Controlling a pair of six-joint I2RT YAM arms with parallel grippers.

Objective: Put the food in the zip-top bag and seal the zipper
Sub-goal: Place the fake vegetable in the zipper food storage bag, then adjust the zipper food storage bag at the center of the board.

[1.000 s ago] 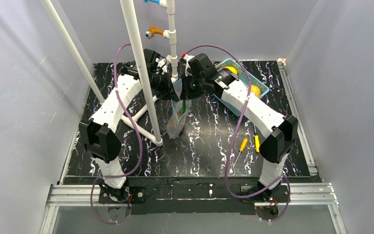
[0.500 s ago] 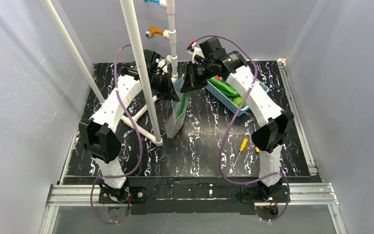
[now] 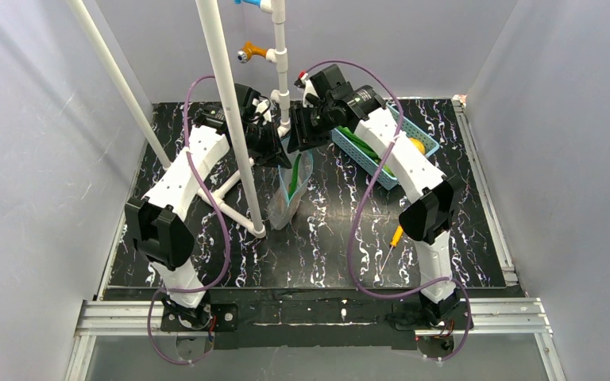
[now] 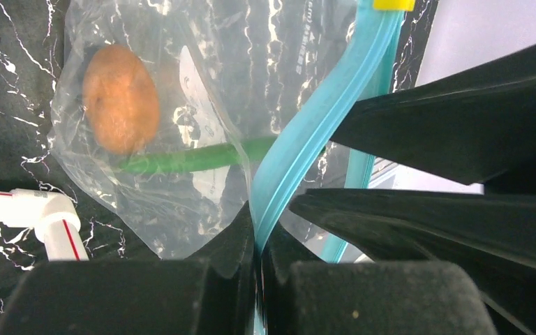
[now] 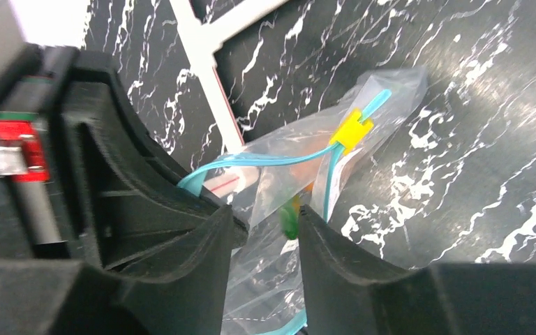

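Both arms stretch forward to the far middle of the black marbled table (image 3: pixel 333 238). The left gripper (image 4: pixel 258 241) pinches the teal-blue zipper strip (image 4: pixel 307 125) of the clear crinkly plastic bag (image 4: pixel 181 209), which contains a brown-orange round fruit (image 4: pixel 121 98) and a long green pod (image 4: pixel 188 160). The right gripper (image 5: pixel 266 216) hovers at the bag's mouth, fingers apart.

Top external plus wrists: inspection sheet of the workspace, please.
Surface: black marbled table, no spills seen.
Job's things: zip-top bag held up, mouth open; brown-orange fruit and green pod inside; pods and yellow fruit in the basket.
Clutter: yellow-handled screwdriver.
Grippers: left gripper pinches the zipper; right gripper open over the bag mouth.
Cables: purple cables looped along both arms.
Surroundings: white pipe frame, grey walls.
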